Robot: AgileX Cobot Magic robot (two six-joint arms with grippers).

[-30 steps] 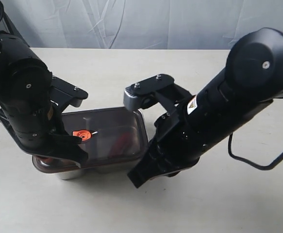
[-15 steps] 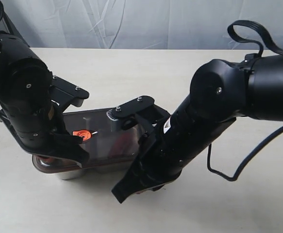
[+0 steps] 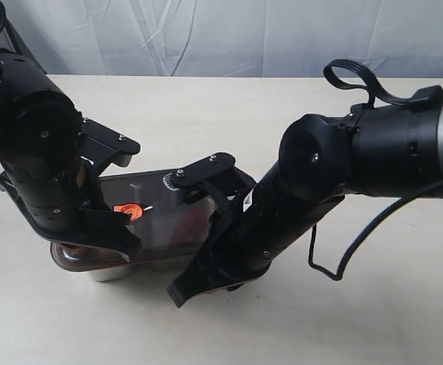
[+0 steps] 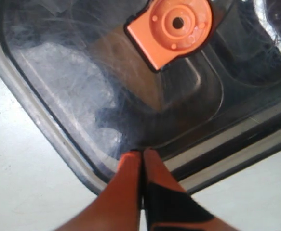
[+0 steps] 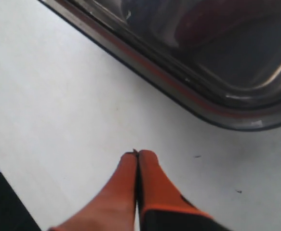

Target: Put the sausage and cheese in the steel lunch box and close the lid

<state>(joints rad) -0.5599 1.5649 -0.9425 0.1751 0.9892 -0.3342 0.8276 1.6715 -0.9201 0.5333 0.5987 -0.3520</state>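
While the lid (image 3: 168,199) lies over the steel lunch box (image 3: 112,271), both pincers are clenched on nothing, set for pressing rather than grasping.
The left gripper (image 4: 141,154) has its closed tips on the lid's rim, near a corner and short of the orange valve (image 4: 172,25). The right gripper (image 5: 137,154) hangs over the bare table (image 5: 58,96), just beside the box's other corner. The sausage (image 5: 212,23) shows red through the smoky plastic; the cheese cannot be made out with certainty. Whether the seal is fully seated cannot be told. Recommended: bring the right tips onto the rim, press straight down, and work corner by corner against the opposite arm so the box does not slide or tip.
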